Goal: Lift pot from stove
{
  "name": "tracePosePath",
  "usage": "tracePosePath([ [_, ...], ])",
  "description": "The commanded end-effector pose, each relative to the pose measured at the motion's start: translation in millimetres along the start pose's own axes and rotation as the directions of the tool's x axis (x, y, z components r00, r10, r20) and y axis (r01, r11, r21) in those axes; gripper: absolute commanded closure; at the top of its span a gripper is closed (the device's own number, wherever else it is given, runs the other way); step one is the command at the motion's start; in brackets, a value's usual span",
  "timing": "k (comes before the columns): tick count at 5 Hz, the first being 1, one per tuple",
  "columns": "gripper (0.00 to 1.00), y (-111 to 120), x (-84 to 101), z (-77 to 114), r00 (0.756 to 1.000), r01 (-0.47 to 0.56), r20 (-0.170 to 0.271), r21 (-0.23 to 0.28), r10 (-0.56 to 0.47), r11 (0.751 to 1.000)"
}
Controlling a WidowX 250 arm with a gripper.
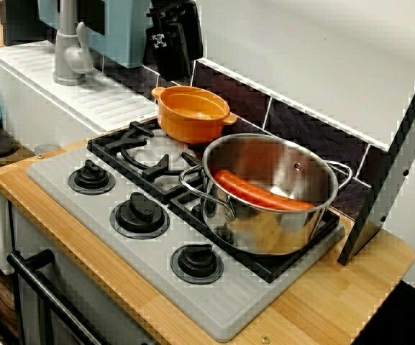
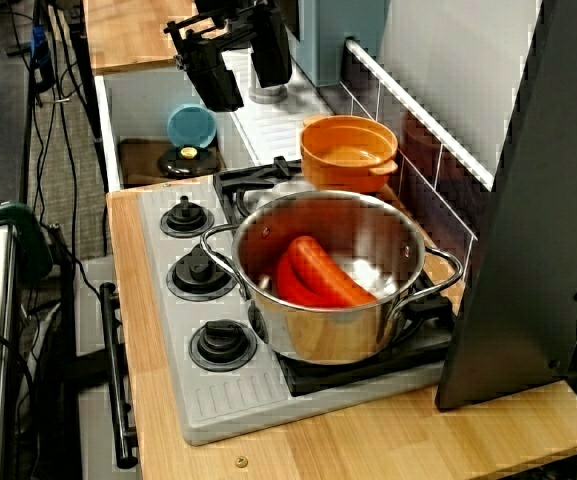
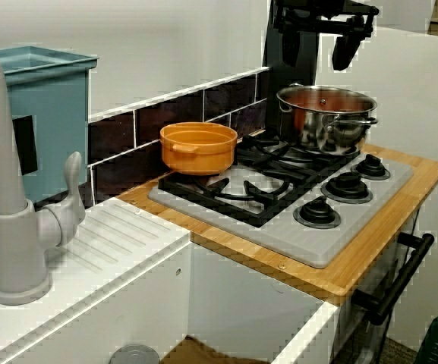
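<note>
Plastic pot (image 1: pixel 190 113) sits on the stove's (image 1: pixel 131 248) rear burner, beside the steel pot (image 1: pixel 270 194); light, rigid, slick. Your pincer (image 2: pixel 236 62) hangs spread, empty. You could pinch its rim.

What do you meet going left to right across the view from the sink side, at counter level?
Grey faucet → orange pot on the stove → steel pot. The hand hangs above, so it is left out of the order.
</note>
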State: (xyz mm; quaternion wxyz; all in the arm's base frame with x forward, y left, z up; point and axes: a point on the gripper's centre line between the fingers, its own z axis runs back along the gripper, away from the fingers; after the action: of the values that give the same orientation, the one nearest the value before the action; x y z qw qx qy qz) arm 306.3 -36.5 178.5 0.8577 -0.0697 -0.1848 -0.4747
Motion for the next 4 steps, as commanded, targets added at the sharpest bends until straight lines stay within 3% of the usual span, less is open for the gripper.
tracePosePath([
  [1,0.00,0,0.0,0.0,1.000,0.000,0.000,0.000,0.000,1.000],
  [4,0.00,40,-17.9,8.9,0.987,0.156,0.026,0.053,-0.157,0.986],
])
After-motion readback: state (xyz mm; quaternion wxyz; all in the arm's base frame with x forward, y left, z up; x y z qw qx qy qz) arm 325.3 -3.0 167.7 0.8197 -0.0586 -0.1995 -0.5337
